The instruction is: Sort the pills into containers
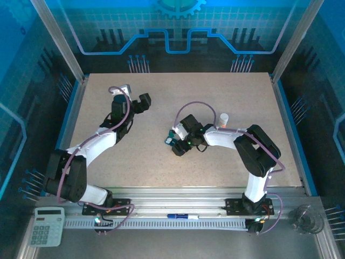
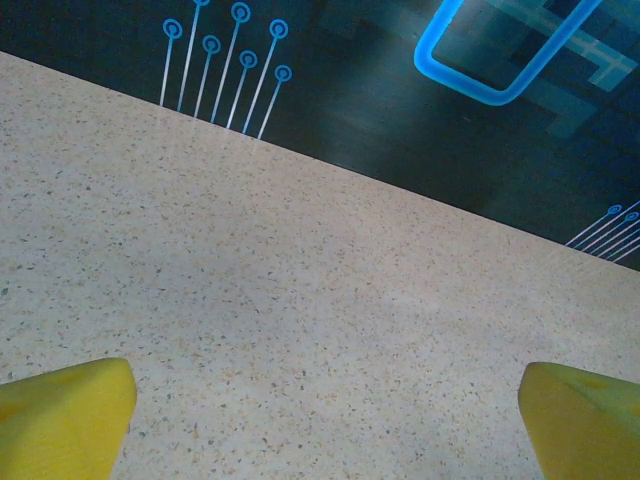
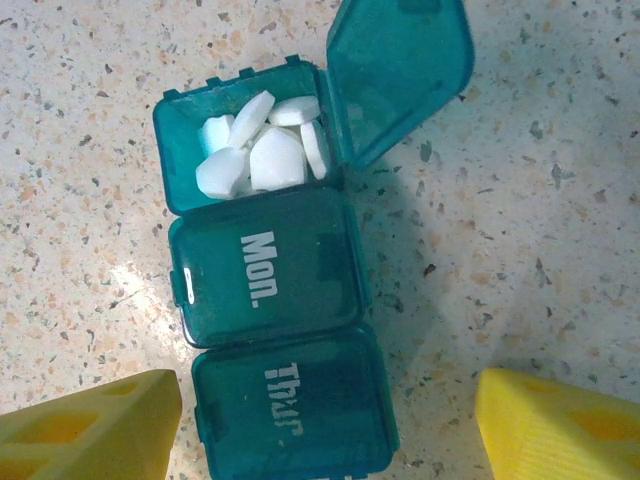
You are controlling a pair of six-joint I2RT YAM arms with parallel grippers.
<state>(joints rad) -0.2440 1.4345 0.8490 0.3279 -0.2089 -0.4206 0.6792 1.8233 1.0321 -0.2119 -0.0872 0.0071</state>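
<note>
Teal plastic pill box (image 3: 270,300) is sitting flat on the speckled surface (image 3: 530,200). The right claw (image 3: 320,400) is hanging straight above it, with its yellow fingers (image 3: 90,420) spread wide either side of the box's "Thur" end and gripping nothing.

The compartment at the opposite end is standing open with its lid (image 3: 400,70) flipped back, and a heap of white pills (image 3: 258,150) is lying inside. The "Mon." lid (image 3: 265,270) beside it and the "Thur" lid (image 3: 290,415) are both looking shut. So I'm guessing we're between compartments: one filled, the others waiting.

The left claw (image 2: 320,400) is idling well off to the left of the box, also wide open and empty. A little white bottle (image 1: 223,117) is standing off to the box's right.

Next move, I reckon, is either snapping that open lid down or popping the "Mon." one. Either way it's calling for the fingers closing in a lot and one tip landing neatly on a tiny tab without shoving the box around.
</note>
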